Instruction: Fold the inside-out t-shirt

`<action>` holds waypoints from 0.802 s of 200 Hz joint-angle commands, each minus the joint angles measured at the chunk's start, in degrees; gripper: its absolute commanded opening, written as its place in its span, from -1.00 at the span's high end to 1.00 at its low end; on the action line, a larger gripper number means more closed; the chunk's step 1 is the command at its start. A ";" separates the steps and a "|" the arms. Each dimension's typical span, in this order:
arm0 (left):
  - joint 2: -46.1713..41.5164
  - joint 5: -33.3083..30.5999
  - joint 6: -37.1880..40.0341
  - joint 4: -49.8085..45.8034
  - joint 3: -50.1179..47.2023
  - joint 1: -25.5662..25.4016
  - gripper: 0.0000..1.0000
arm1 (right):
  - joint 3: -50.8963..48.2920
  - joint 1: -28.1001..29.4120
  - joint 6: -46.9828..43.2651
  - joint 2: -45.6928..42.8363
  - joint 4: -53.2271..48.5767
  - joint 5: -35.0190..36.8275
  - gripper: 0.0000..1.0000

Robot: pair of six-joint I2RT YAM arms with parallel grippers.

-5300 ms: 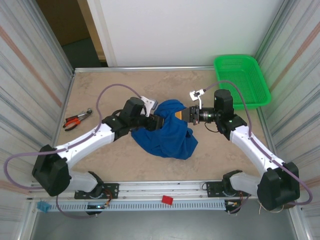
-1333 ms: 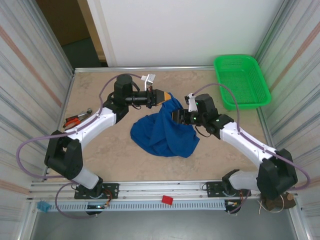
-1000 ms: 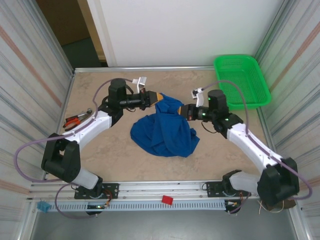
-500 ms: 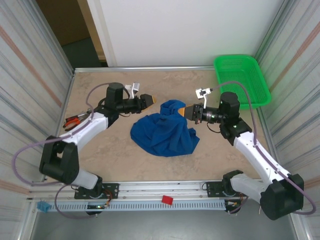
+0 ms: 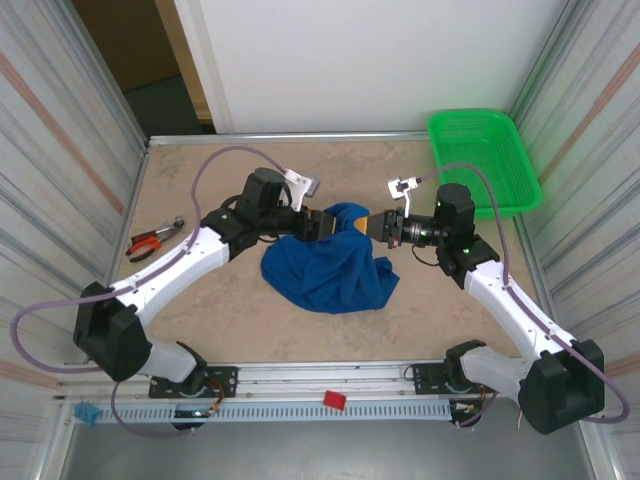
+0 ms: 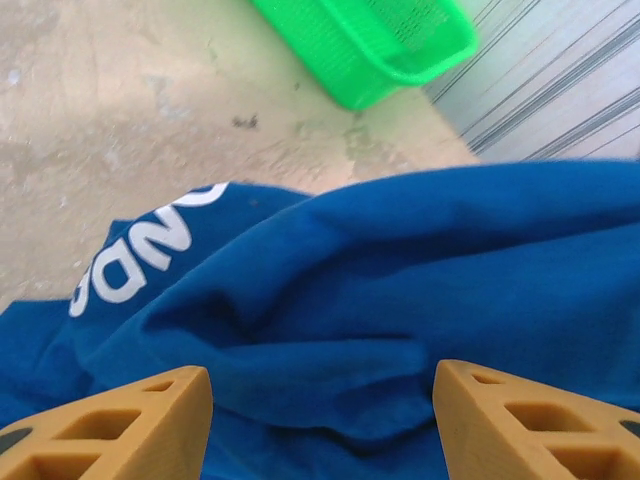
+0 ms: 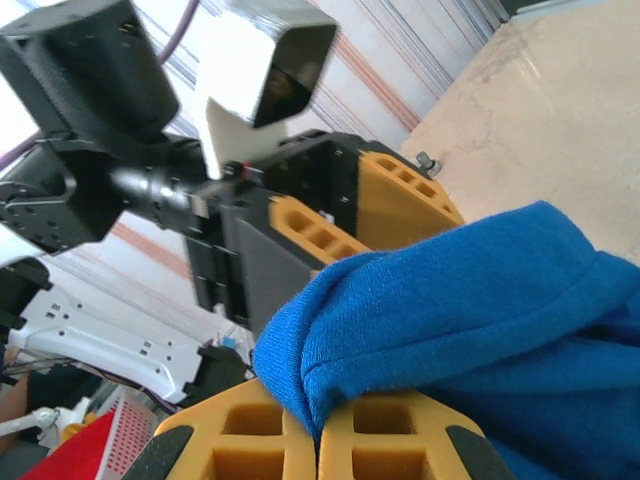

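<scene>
The t-shirt [image 5: 330,270] lies in a heap in the middle of the table [image 5: 200,320]. The left gripper [image 5: 325,222] is at its far left side and the right gripper [image 5: 365,226] at its far right side, the 2 facing each other. The basket [image 5: 484,160] stands at the far right corner, and the pliers [image 5: 152,240] lie near the left edge.

Beige table [image 5: 250,320] between ribbed side panels [image 5: 60,150], white wall [image 5: 380,60] behind.

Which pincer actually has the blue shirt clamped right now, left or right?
The right pincer: it is shut on a fold of the royal-blue soft cloth t-shirt. The left pincer stands open over the cloth, gripping nothing.
</scene>
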 commanded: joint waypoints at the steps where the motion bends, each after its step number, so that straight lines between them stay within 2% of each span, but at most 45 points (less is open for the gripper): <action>1: 1.57 -1.21 3.89 -1.87 3.08 -0.03 -0.21 | -0.67 -0.41 0.89 -0.80 1.24 -0.49 1.00; 29: 5.07 -1.04 4.91 -1.78 4.96 -1.02 -0.19 | -0.67 -0.28 1.25 -0.72 1.54 -0.50 1.00; 47: 7.11 -1.24 5.05 -0.72 6.34 -1.39 0.00 | -0.89 -0.29 1.25 -0.91 1.35 -0.50 1.00; 52: 7.63 -1.04 5.02 -0.07 6.61 -1.39 0.10 | -1.08 -0.33 1.16 -1.04 1.27 -0.34 1.00; 65: 8.55 -0.22 5.01 0.88 7.72 -1.39 0.70 | -1.73 -0.51 0.90 -1.53 1.00 0.07 1.00; 73: 8.94 0.31 5.27 0.86 8.55 -1.43 0.99 | -2.26 -0.87 0.88 -1.83 1.00 0.25 1.00; 106: 5.17 1.76 5.25 0.24 8.23 -0.66 1.00 | -4.85 -3.34 0.81 -2.89 1.09 1.42 1.00; 119: 0.54 2.68 2.54 4.72 4.59 0.22 1.00 | -6.42 -4.48 1.04 -2.71 1.70 2.26 1.00; 144: -7.00 8.36 -6.24 15.74 -3.29 3.79 1.00 | -8.47 -5.95 2.19 -1.40 3.90 3.12 1.00; 160: -9.00 6.90 -6.57 14.35 -4.81 4.76 1.00 | -8.60 -6.00 2.63 -0.51 4.77 2.55 1.00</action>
